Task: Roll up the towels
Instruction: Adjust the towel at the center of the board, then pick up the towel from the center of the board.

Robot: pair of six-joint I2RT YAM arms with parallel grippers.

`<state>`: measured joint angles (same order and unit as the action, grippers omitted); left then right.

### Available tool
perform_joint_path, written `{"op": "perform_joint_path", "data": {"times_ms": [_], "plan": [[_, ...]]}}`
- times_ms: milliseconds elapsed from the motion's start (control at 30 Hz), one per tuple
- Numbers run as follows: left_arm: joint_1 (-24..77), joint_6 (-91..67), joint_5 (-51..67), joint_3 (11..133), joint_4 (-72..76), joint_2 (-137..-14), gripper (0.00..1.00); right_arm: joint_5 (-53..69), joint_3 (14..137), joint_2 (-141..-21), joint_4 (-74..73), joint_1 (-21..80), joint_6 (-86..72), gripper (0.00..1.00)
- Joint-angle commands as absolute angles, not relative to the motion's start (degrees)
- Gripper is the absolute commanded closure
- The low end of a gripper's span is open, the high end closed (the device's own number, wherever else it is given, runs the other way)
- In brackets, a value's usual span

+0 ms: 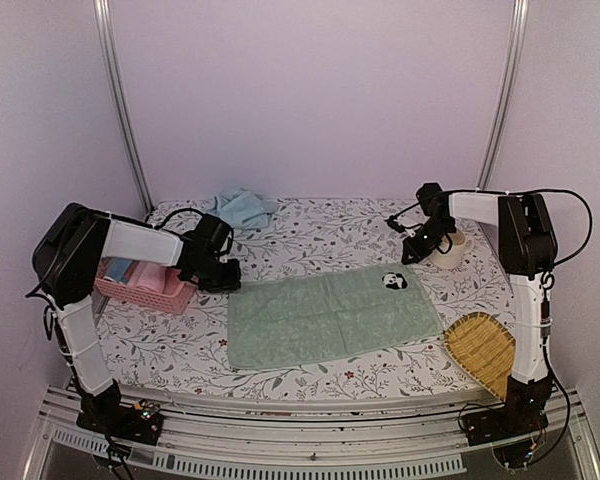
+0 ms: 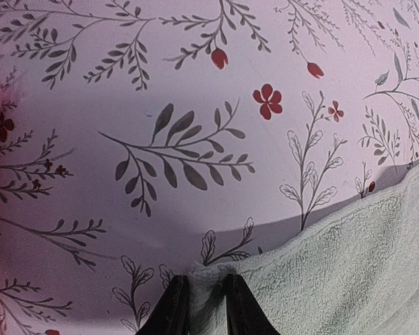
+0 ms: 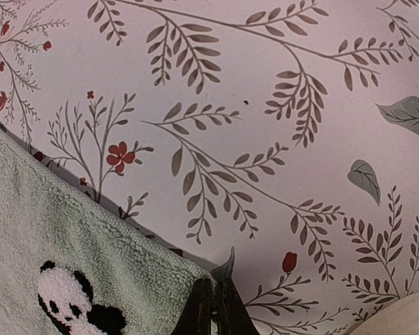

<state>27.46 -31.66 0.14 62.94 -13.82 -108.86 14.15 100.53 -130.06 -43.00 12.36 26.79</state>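
Near right: a woven tray [image 1: 483, 350] lies on the floral table [image 1: 320, 235], just beside the green towel's near right corner.

Centre: the green towel [image 1: 330, 318] is spread flat and unrolled, long side across the table, pale sage terry with a panda patch [image 1: 394, 282] at its far right corner.

Left arm: it reaches inward from the left edge with the wrist angled down at the towel's far left corner. The left gripper [image 2: 204, 280] has that corner between its fingers, which are closing on the cloth.

Right arm: the upper link stands along the right edge and the forearm reaches left, wrist down at the far right corner. The right gripper [image 3: 214, 283] has its jaws pressed together at the corner's tip; whether cloth is caught cannot be told.

Further back: a pink basket [image 1: 145, 287] sits behind the left arm and a cream mug [image 1: 450, 252] behind the right gripper.

Far edge: the blue towel [image 1: 244, 207] lies crumpled and unrolled.
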Motion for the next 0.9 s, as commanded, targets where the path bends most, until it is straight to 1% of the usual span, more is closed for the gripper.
{"op": "perform_joint_path", "data": {"times_ms": [0, 267, 300, 367, 400, 567, 867], "plan": [[26.7, -32.1, 0.5, 62.2, -11.1, -107.6, 0.80, 15.3, 99.7, -131.4, -43.7, 12.4, 27.0, 0.93], [26.3, -32.6, 0.5, 62.3, -10.8, -107.4, 0.86, 15.5, 99.7, -131.6, -43.8, 12.4, 27.0, 0.93], [26.2, -32.5, 0.4, 62.2, -10.8, -107.2, 0.89, 15.5, 99.7, -131.6, -43.8, 12.4, 27.1, 0.93], [26.1, -32.5, -0.1, 61.8, -10.7, -106.7, 0.99, 15.5, 99.7, -131.6, -43.7, 12.4, 27.1, 0.93], [26.1, -32.4, -0.4, 61.5, -10.6, -106.3, 1.00, 15.6, 99.7, -131.6, -43.6, 12.4, 27.0, 0.93], [25.9, -32.8, -2.6, 58.9, -8.9, -103.5, 1.00, 16.2, 99.9, -130.5, -43.0, 12.2, 26.2, 0.94], [25.8, -32.7, -4.7, 52.0, -4.7, -94.8, 1.00, 19.5, 101.8, -125.6, -42.4, 10.5, 26.0, 0.97]]}}
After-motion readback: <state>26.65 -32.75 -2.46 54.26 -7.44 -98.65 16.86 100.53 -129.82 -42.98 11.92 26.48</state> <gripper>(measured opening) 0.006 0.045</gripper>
